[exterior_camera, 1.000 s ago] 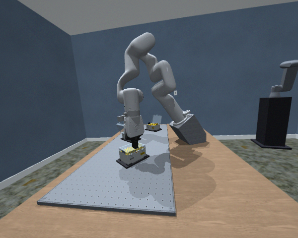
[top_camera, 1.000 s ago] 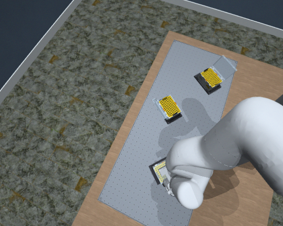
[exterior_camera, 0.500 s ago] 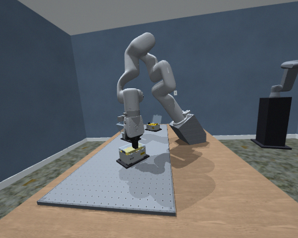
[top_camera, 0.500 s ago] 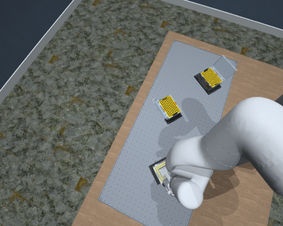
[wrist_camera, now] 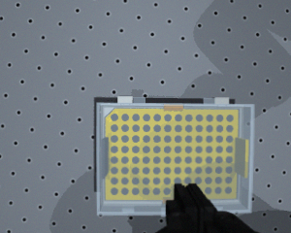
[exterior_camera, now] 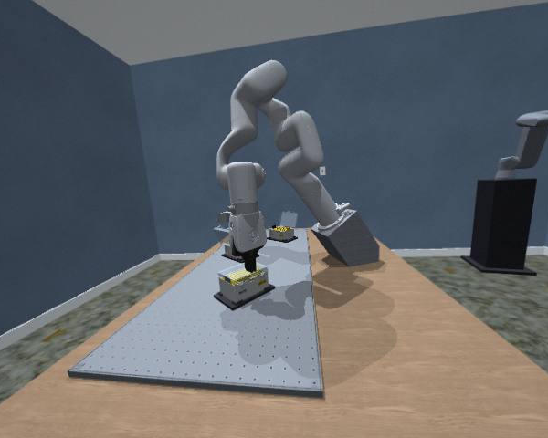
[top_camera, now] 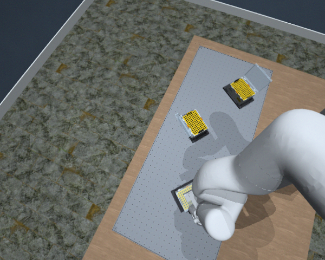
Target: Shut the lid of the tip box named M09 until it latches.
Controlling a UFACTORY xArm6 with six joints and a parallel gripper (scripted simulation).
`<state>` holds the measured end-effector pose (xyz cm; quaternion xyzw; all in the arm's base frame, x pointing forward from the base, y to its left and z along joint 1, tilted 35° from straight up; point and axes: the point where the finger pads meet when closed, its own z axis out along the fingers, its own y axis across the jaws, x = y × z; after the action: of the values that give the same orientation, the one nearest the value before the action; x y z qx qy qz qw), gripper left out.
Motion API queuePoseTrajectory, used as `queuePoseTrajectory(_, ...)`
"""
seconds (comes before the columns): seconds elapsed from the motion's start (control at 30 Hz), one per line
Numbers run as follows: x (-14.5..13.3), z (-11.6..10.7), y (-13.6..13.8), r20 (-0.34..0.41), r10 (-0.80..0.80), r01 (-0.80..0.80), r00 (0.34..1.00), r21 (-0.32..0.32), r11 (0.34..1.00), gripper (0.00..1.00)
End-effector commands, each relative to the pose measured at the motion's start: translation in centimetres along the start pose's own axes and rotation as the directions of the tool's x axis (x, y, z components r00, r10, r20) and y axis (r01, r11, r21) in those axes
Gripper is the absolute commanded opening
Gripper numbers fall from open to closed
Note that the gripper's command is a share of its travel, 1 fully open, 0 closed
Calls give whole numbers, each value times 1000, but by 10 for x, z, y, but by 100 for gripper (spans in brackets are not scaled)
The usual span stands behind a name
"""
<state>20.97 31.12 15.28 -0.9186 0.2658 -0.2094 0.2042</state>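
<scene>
Blue walls (exterior_camera: 67,141) meet a grey ceiling (exterior_camera: 194,23), with a white skirting (exterior_camera: 52,313) along the mottled stone floor (top_camera: 59,125). A wooden table (exterior_camera: 430,353) fills the foreground. A black pedestal (exterior_camera: 503,221) stands by the far wall.

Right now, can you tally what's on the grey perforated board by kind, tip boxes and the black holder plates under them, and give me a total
Tip boxes: 3, at and
Black holder plates: 3, at and
Total: 6
</scene>
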Motion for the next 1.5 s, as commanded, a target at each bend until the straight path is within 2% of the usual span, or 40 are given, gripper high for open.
queuePoseTrajectory(0.0, 0, -9, -6, 3, 2, -2, 1000, 15, 1000, 0)
queuePoseTrajectory(0.93, 0, -49, -6, 3, 2, -2, 1000, 15, 1000, 0)
queuePoseTrajectory(1.47, 0, -49, -6, 3, 2, -2, 1000, 15, 1000, 0)
